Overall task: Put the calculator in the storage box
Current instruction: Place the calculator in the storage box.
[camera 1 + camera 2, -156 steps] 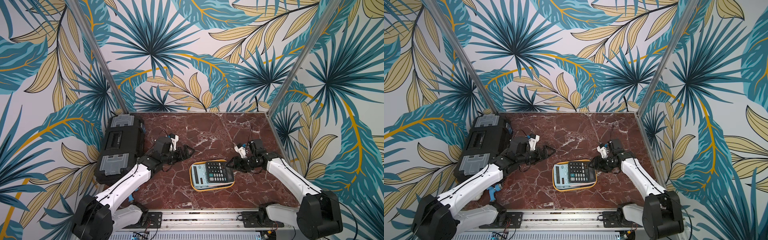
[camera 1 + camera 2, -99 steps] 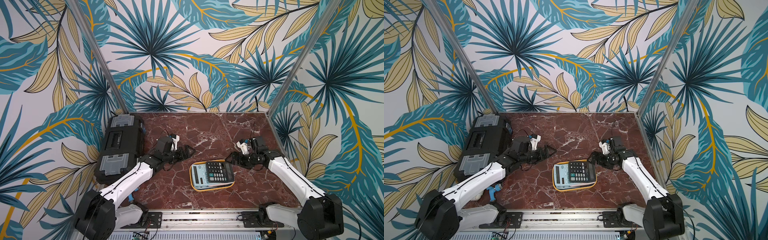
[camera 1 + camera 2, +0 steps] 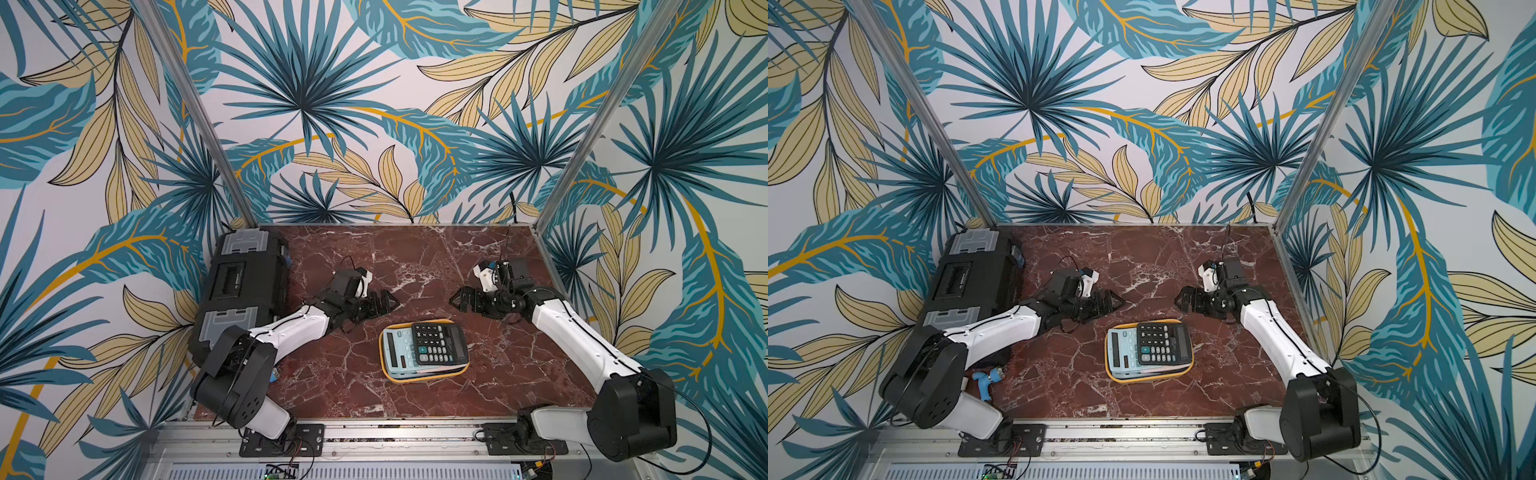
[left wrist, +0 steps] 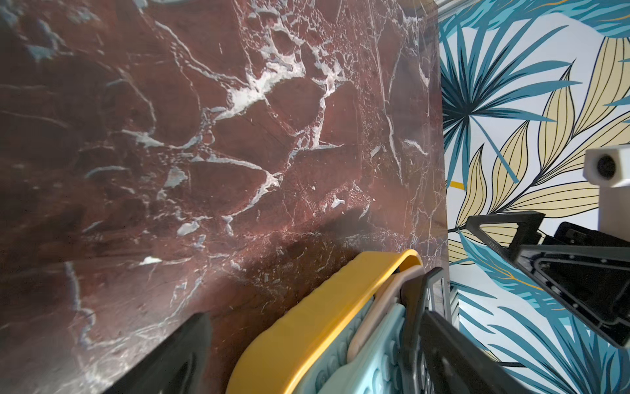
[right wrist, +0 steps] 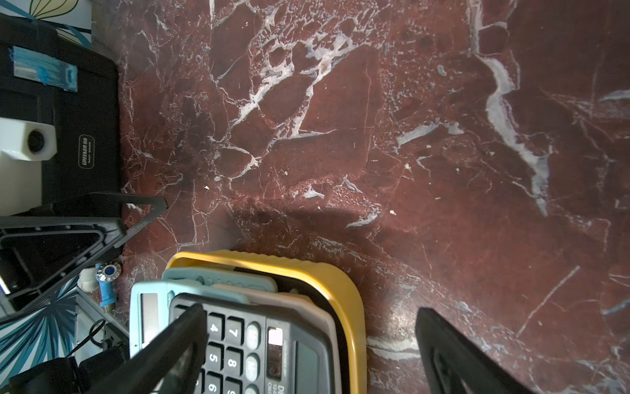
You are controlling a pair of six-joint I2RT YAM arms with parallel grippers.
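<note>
At the far left, a black toolbox (image 3: 245,286) is seen against the wall; it plays no part in the task. Next to it, the left gripper (image 3: 386,305) is held over the marble table (image 3: 415,257) with its jaws spread and nothing between them.

Further right, the storage box (image 5: 341,290) is found near the middle of the table, and the black calculator (image 3: 440,343) lies flat in it. It is stacked on a light-blue calculator (image 3: 395,351), and a pale pinkish one can be made out beneath in the wrist views. The task is judged to be as good as done.

The black calculator is expected to handle as a light, stiff plastic slab with a smooth, rather slippery casing. If it has to be lifted again, it is best taken across its two long side edges. The keys and the display are better spared any pressure. Sitting high on the stack, it could be nudged off easily.

At the right, the right gripper (image 3: 457,299) is likewise spread wide and empty. The box is placed between the two grippers and nearer the robot's base, close to both but touched by neither.
</note>
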